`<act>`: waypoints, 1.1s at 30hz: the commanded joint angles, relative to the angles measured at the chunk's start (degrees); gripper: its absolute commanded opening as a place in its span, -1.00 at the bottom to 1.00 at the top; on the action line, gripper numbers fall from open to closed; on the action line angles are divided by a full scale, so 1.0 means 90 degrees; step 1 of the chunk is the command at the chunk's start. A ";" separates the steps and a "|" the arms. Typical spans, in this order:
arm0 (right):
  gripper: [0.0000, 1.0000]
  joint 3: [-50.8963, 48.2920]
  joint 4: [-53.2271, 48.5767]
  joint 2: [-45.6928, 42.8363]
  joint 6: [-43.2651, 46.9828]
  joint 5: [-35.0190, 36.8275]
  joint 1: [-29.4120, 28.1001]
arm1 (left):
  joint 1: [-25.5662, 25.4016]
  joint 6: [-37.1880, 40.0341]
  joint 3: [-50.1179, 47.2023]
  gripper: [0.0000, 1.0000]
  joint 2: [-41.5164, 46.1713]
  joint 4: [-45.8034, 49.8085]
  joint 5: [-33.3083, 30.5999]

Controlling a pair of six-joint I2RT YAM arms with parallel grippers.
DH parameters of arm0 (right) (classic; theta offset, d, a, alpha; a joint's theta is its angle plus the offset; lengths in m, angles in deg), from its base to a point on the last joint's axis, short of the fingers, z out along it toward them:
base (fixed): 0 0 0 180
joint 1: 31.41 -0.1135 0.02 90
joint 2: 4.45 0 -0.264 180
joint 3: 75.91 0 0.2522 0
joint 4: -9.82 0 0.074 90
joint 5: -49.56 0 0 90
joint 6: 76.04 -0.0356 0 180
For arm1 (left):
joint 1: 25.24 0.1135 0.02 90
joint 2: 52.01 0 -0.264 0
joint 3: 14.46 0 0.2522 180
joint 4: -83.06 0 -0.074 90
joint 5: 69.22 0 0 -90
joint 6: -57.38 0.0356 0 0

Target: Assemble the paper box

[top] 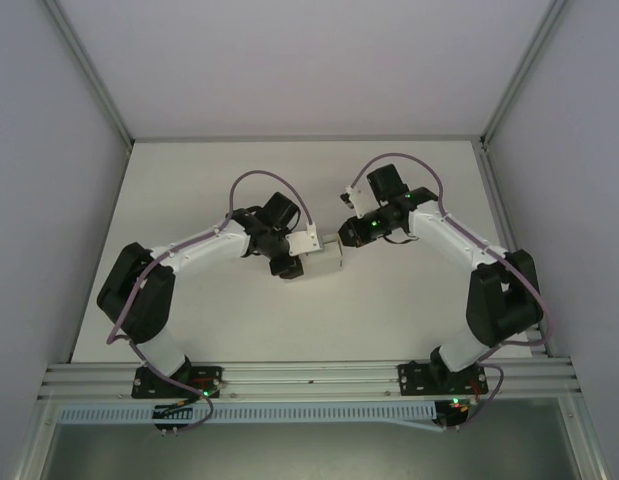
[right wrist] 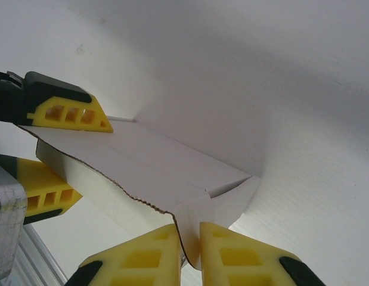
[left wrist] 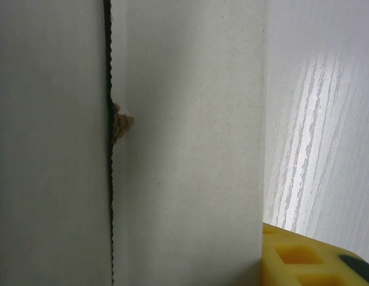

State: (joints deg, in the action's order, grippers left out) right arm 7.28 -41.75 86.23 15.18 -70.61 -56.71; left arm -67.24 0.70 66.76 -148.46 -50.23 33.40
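The paper box (top: 325,260) sits over the middle of the table (top: 179,190), a low off-white block caught between the two arms; whether it rests on the surface or is raised off it I cannot tell. In the top view the left gripper (top: 295,262) meets the box at its 9 o'clock end; the right gripper (top: 347,238) meets it at about its 2 o'clock corner.

From the right wrist the box runs from 9 o'clock toward 4 o'clock; its top panel is flat and its near long edge is ragged and toothed. A small flap (right wrist: 193,217) hangs at the near end; the right gripper's yellow fingers (right wrist: 142,259) stand narrow, pinched on that flap with little more than the paper between them. At 9 o'clock in that view the left fingers (right wrist: 71,113) straddle the far end of the box, one on the top panel, one against the side below; the jaws are not yet clamped onto it.

From the left wrist the box's wall stands very close; a dark toothed seam (left wrist: 108,196) runs from 12 to 6 o'clock, with a small brown torn spot (left wrist: 121,122) just beside it; the grained white tabletop lies at 3 o'clock.

Purple cables (top: 259,175) loop over both arms; an aluminium rail (top: 309,378) at 6 o'clock carries both bases.
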 commanded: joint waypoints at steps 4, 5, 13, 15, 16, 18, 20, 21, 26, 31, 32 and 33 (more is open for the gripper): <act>-1.00 0.0166 -0.0002 0.0094 -0.0169 -0.0051 -0.0146 | -0.0006 0.0003 -0.0008 -0.08 -0.0114 -0.0018 -0.0141; -1.00 0.0129 0.0107 0.0056 -0.0406 -0.0131 -0.0157 | -0.0002 0.0002 0.0005 -0.09 -0.0124 0.0000 -0.0144; -1.00 0.0145 0.0531 -0.0135 -0.2689 -0.1524 -0.0157 | -0.0008 -0.0066 0.0053 -0.09 -0.0216 -0.0007 -0.0254; -1.00 -0.0009 0.0774 -0.0104 -0.3208 -0.1810 -0.0158 | -0.0009 -0.0067 0.0063 -0.09 -0.0203 -0.0002 -0.0257; -1.00 -0.0061 0.0850 -0.0093 -0.3367 -0.1902 -0.0149 | -0.0007 -0.0059 0.0057 -0.09 -0.0216 0.0000 -0.0260; -1.00 0.0001 0.0626 -0.0075 -0.3364 -0.1815 -0.0126 | -0.0012 -0.0062 0.0054 -0.09 -0.0212 0.0015 -0.0295; -1.00 0.0033 0.0480 -0.0072 -0.3421 -0.1727 -0.0056 | -0.0016 -0.0046 0.0061 -0.09 -0.0220 0.0021 -0.0298; -1.00 0.0020 0.0489 -0.0069 -0.3415 -0.1809 -0.0050 | -0.0035 -0.0044 0.0058 -0.09 -0.0230 0.0018 -0.0305; -1.00 -0.0069 0.0103 -0.0203 -0.2191 -0.1855 0.0017 | -0.0016 -0.0035 0.0051 -0.09 -0.0253 0.0017 -0.0317; -1.00 -0.0886 0.0552 -0.0649 -0.1045 -0.1194 0.0050 | -0.0004 -0.0040 0.0051 -0.09 -0.0280 -0.0010 -0.0313; -1.00 -0.1206 0.0955 -0.0772 -0.1023 -0.1146 0.0052 | -0.0010 -0.0033 0.0054 -0.09 -0.0290 -0.0011 -0.0320; -1.00 -0.1436 0.1248 -0.0856 -0.1078 -0.1112 0.0050 | -0.0009 -0.0048 0.0062 -0.09 -0.0300 -0.0013 -0.0320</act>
State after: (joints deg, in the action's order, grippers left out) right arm -0.72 -34.51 81.53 0.45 -78.09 -55.50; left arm -67.45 0.90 67.00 -148.61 -49.80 32.64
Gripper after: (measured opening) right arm 0.047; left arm 0.457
